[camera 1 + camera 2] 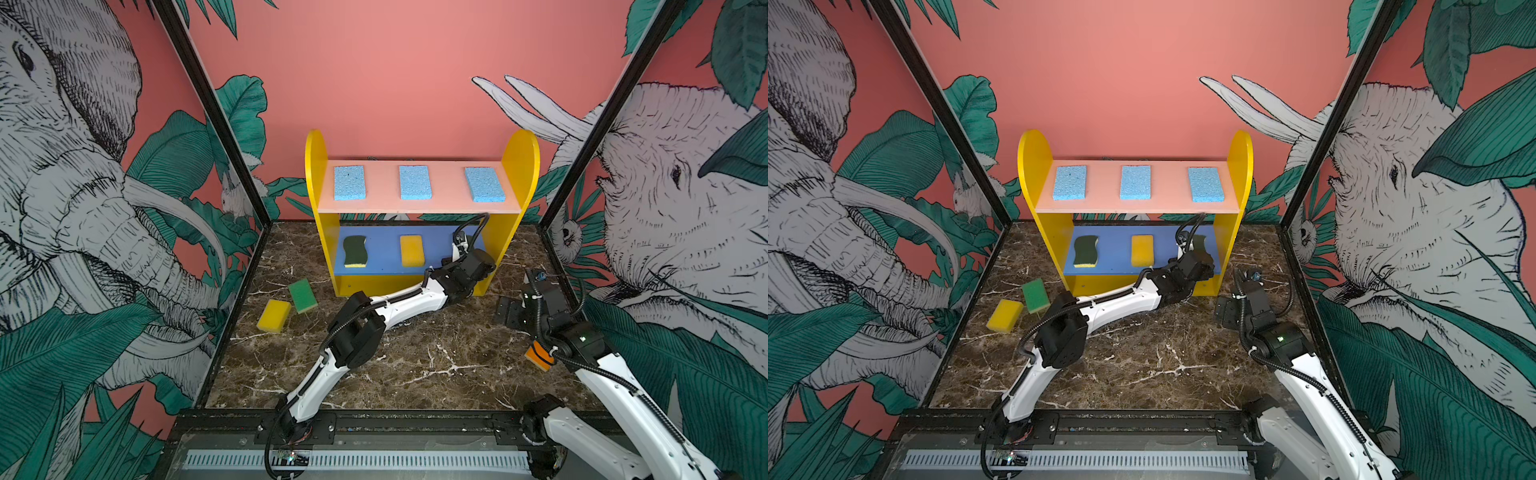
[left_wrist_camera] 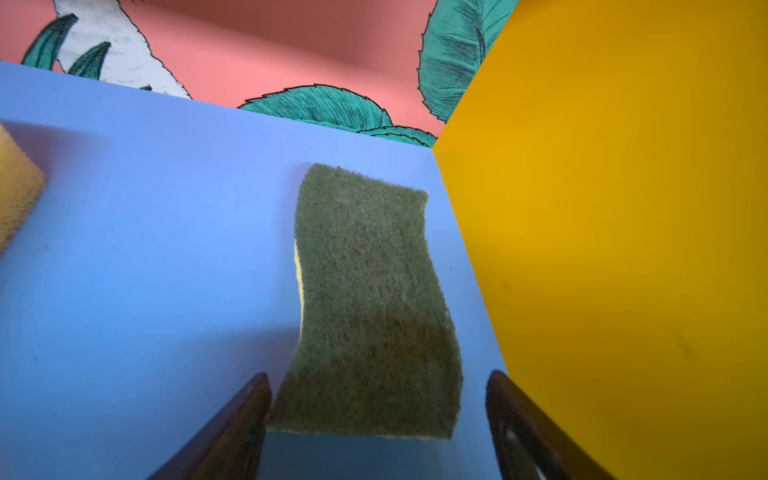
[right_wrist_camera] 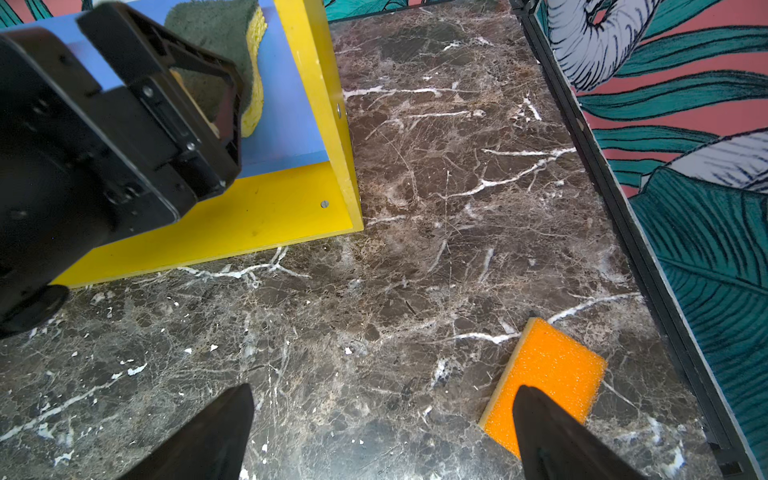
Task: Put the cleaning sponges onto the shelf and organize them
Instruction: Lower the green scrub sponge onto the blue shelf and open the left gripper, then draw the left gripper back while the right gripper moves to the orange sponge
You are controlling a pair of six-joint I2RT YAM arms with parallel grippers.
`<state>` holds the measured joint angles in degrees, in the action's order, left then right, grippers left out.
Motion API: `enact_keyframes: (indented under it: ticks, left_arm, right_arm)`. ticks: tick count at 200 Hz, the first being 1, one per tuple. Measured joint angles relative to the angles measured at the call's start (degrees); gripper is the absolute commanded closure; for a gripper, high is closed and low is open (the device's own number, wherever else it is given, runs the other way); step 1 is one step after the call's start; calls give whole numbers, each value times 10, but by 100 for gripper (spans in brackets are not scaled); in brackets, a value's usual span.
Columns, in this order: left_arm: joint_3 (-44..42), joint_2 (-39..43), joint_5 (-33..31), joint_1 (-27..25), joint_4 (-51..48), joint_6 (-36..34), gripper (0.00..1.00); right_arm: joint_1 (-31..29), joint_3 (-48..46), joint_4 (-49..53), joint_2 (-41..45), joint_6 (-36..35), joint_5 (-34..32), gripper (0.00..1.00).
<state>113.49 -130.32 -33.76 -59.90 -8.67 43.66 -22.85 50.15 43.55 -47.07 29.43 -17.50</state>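
**Bimanual cell, seen from above.** The bench (image 1: 415, 357) is a dark brown marble-patterned slab with white veins. Salmon-pink walls (image 1: 395, 75) printed with grey elephants and teal leaves enclose it on three sides. Black frame posts (image 1: 216, 110) rise at the two rear corners, and a black rail (image 1: 415, 424) runs along the front edge.

The shelf (image 1: 318, 166) stands at the rear of the bench, midway between the side walls.
- **Pale pink top board (image 1: 446, 187):** the left light-blue sponge (image 1: 349, 183), the middle light-blue sponge (image 1: 414, 182) and the right light-blue sponge (image 1: 484, 184) lie flat and evenly spaced.
- **Blue middle board (image 1: 384, 253):** the left wavy sponge (image 1: 355, 251) lies near the left side panel and the shelved yellow sponge (image 1: 412, 250) at the centre. The right wavy sponge (image 2: 374, 299) lies flat, green face up, just beside the right side panel.

The left gripper (image 2: 379, 380) reaches into the middle tier. Its jaws are spread to either side of the right wavy sponge's near end and are not clamped on it.

Near the bench's left edge, the bright green sponge (image 1: 303, 295) and the loose yellow sponge (image 1: 274, 316) lie just beside each other. The orange sponge (image 3: 548, 374) lies flat near the right edge. The right gripper (image 3: 384, 390) hangs over the bench there, jaws wide apart and grasping nothing.
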Motion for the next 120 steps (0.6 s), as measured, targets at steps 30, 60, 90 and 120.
enact_keyframes:
  ticks: [30,60,90,120]
  left_arm:
    - [-3,0,6,0,8,6,19]
    - [-10,2,12,0,18,10,19]
    - [-53,31,12,0,28,11,19]
    - [-121,89,-5,-2,44,-4,19]
  right_arm:
    - [0,0,0,0,0,0,1]
    - [0,0,0,0,0,0,1]
    - [0,0,0,0,0,1,1]
    - [0,0,-1,-1,0,2,1]
